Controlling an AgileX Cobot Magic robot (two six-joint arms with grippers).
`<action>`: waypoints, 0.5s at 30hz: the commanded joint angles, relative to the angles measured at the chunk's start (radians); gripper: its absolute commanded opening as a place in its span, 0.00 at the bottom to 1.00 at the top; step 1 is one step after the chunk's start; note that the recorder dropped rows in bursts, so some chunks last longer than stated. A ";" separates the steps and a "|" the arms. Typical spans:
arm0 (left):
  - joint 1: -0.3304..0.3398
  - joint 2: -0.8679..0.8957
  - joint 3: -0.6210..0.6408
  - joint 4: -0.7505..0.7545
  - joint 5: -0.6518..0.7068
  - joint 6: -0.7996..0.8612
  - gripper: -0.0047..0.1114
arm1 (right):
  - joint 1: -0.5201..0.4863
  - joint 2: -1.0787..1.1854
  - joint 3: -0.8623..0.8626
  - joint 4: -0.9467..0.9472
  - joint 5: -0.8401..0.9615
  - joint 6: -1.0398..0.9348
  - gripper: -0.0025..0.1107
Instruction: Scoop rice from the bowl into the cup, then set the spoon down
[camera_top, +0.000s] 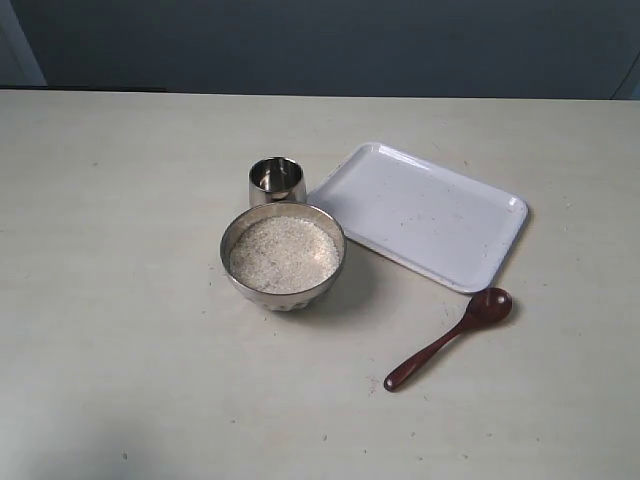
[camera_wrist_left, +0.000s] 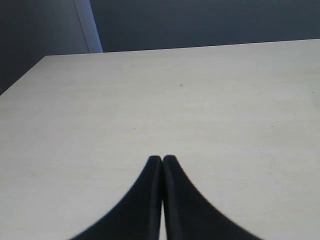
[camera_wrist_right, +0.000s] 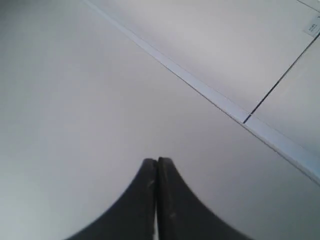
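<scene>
In the exterior view a shiny steel bowl (camera_top: 283, 290) stands near the table's middle, filled with pale rice (camera_top: 284, 254). Just behind it and touching it stands the small steel cup (camera_top: 276, 180), which looks empty inside. The dark reddish-brown wooden spoon (camera_top: 450, 337) lies on the table to the right of the bowl, head toward the tray. Neither arm shows in the exterior view. My left gripper (camera_wrist_left: 162, 159) is shut with nothing in it over bare tabletop. My right gripper (camera_wrist_right: 157, 161) is shut, empty, facing a pale grey surface; none of the task's things show in either wrist view.
A white rectangular tray (camera_top: 420, 214) lies empty behind the spoon, right of the cup. The cream table (camera_top: 120, 300) reaches a dark wall at the back. A pale strip with a dark seam (camera_wrist_right: 240, 115) crosses the right wrist view.
</scene>
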 joint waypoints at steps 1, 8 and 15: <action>-0.002 0.001 -0.008 0.007 -0.012 -0.006 0.04 | 0.003 -0.004 -0.066 -0.055 -0.063 0.218 0.02; -0.002 0.001 -0.008 0.007 -0.012 -0.006 0.04 | 0.010 0.056 -0.410 -0.185 -0.071 -0.362 0.02; -0.002 0.001 -0.008 0.007 -0.014 -0.006 0.04 | 0.016 0.277 -0.690 -0.320 -0.010 -0.187 0.02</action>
